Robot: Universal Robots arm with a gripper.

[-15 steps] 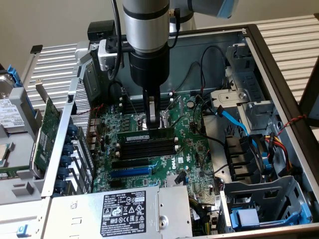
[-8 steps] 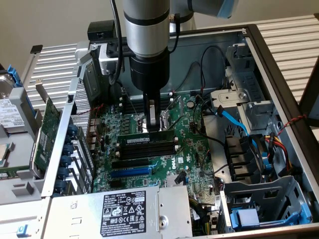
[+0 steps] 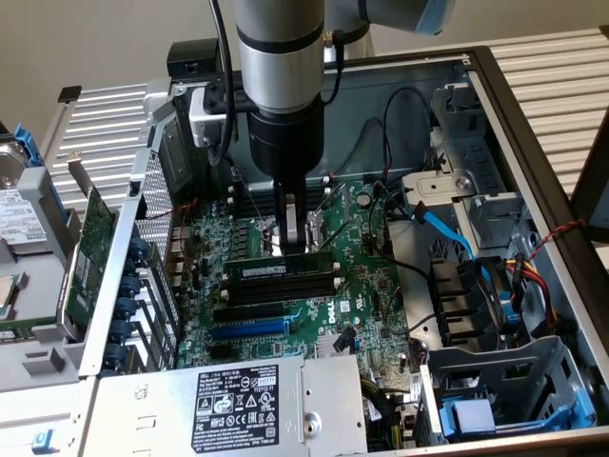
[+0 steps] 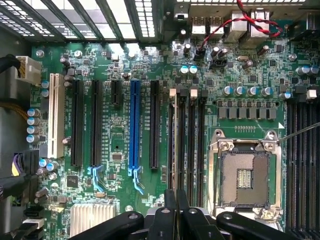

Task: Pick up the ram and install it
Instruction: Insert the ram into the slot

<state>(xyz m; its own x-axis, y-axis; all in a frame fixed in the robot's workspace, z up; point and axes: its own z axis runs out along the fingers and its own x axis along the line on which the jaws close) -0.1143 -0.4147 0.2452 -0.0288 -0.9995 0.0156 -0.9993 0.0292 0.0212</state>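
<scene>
Ram held on edge at the memory slots

Past the power supply [image 3: 252, 400], the ram [image 3: 281, 272] stands on edge along the memory slots [image 4: 192, 145], mid-motherboard [image 3: 371, 305]. Fingers [image 4: 170, 210] look pinched narrow on its top edge. To seat it: square to the slot, straight-down push, even pressure along both ends.

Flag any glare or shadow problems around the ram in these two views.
Exterior view: no glare; case interior dimmer than the bright surroundings, darkest under the arm by the ram. Wrist view: grille blown out by backlight, motherboard evenly lit, claw a dark silhouette.
</scene>
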